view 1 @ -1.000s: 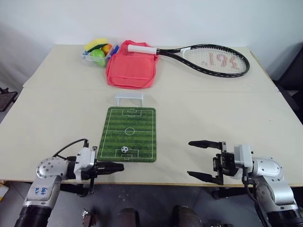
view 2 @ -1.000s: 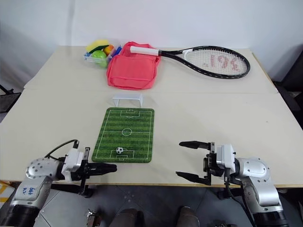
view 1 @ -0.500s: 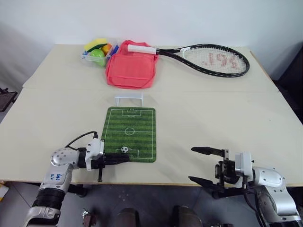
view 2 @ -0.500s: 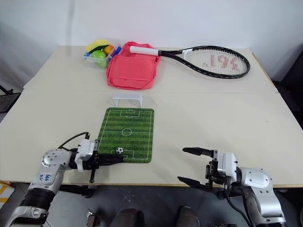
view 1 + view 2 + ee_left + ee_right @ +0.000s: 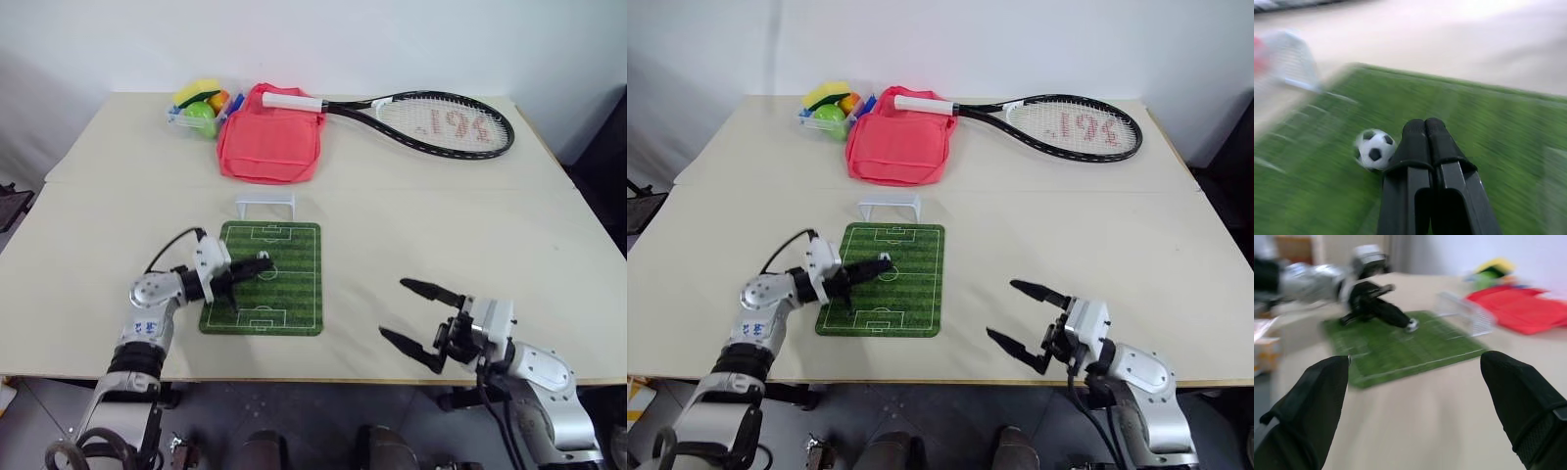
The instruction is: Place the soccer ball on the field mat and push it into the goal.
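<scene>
The soccer ball (image 5: pixel 1375 149) lies on the field mat (image 5: pixel 290 290) near the centre circle, touching the side of my left gripper's tips. My left gripper (image 5: pixel 259 263) is shut with nothing held and reaches low over the mat from its left side, its fingertips (image 5: pixel 1424 128) pressed together. The white goal (image 5: pixel 265 205) stands just beyond the mat's far end, open side toward the ball. My right gripper (image 5: pixel 394 309) hovers open and empty over bare table to the right of the mat. The ball (image 5: pixel 1411 325) also shows at the left gripper's tip in the right wrist view.
A pink-red bag (image 5: pixel 270 145) lies behind the goal. A tennis racket (image 5: pixel 431 122) stretches across the back right. A small tub with a green ball (image 5: pixel 201 110) sits at the back left. The table's front edge runs just under both arms.
My left gripper swept forward across the mat, staying shut, and the ball rolled from the near penalty box to about the centre circle. My right gripper turned a little and stayed open.
</scene>
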